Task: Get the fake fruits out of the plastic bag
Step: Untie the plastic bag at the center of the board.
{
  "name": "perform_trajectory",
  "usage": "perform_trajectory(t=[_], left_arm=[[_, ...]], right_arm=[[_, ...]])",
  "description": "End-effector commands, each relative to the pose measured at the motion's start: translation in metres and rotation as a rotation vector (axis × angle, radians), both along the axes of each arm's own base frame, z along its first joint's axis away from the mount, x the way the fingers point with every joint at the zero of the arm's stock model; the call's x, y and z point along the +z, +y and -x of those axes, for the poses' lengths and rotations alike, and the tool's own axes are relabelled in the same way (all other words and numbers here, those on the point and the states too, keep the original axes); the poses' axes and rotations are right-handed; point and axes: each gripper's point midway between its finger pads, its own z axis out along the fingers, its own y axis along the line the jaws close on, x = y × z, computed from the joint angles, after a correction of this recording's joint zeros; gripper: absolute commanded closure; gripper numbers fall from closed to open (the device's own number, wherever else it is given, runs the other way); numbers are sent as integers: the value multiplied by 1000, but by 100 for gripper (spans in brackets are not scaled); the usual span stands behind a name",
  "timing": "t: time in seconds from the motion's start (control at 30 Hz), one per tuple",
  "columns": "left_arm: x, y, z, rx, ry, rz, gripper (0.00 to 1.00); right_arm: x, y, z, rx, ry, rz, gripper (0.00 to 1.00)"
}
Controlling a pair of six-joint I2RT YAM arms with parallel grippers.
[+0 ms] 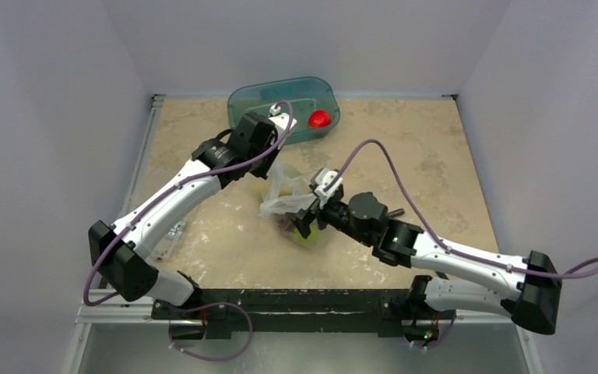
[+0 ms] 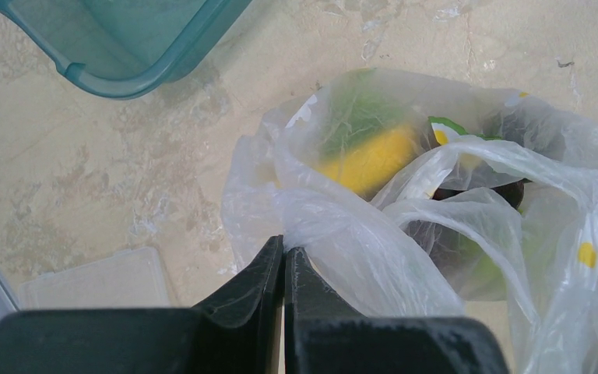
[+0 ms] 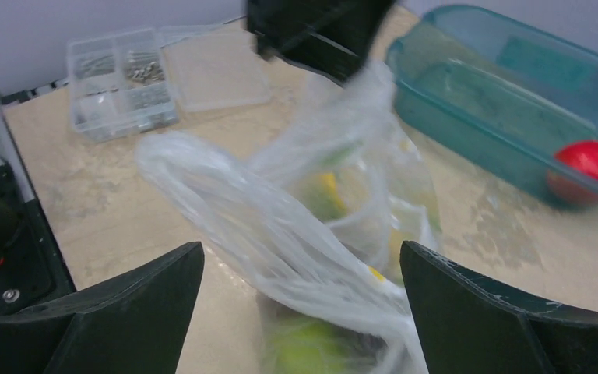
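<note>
The plastic bag (image 1: 286, 193) lies crumpled mid-table, thin and see-through. My left gripper (image 2: 284, 248) is shut on a whitish fold at the bag's upper edge and holds it up. It also shows at the top of the right wrist view, where the left gripper (image 3: 319, 31) pinches the bag's top. The fake fruits are inside the bag: a yellow one (image 2: 370, 160), a green one (image 2: 354, 109) and a dark one (image 2: 506, 191). My right gripper (image 3: 302, 249) is open and high at the bag's near side. A stretched strand of the bag (image 3: 280, 226) runs between its fingers, above a green fruit (image 3: 311, 343).
A teal translucent tub (image 1: 237, 105) stands at the back of the table with a red round fruit (image 1: 319, 118) in it. A flat clear box of metal parts (image 3: 121, 78) lies at the left edge of the table, beside the left arm.
</note>
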Motion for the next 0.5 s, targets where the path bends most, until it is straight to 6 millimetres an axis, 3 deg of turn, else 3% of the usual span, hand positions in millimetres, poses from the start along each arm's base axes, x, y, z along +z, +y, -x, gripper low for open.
perform_trajectory(t=[0.0, 0.13, 0.27, 0.3, 0.33, 0.4, 0.43, 0.47], left_arm=[[13, -8, -8, -17, -25, 25, 100], [12, -6, -7, -16, -27, 23, 100], [13, -8, -7, -20, -25, 27, 100], [13, -7, -7, -17, -23, 28, 100], [13, -6, -7, -12, -24, 26, 100], [14, -3, -8, 2, -37, 17, 100], [15, -1, -9, 10, -46, 11, 100], [16, 2, -10, 18, -53, 4, 100]], right_arm=[[13, 52, 17, 201, -131, 119, 1], [5, 68, 1, 79, -214, 227, 1], [10, 51, -30, -236, -205, 168, 3], [9, 45, -33, -287, -190, 142, 8], [8, 40, -34, -317, -174, 105, 16], [7, 30, -27, -319, -141, 12, 43], [9, 26, -22, -302, -130, -42, 69], [8, 20, -18, -305, -96, -118, 88]])
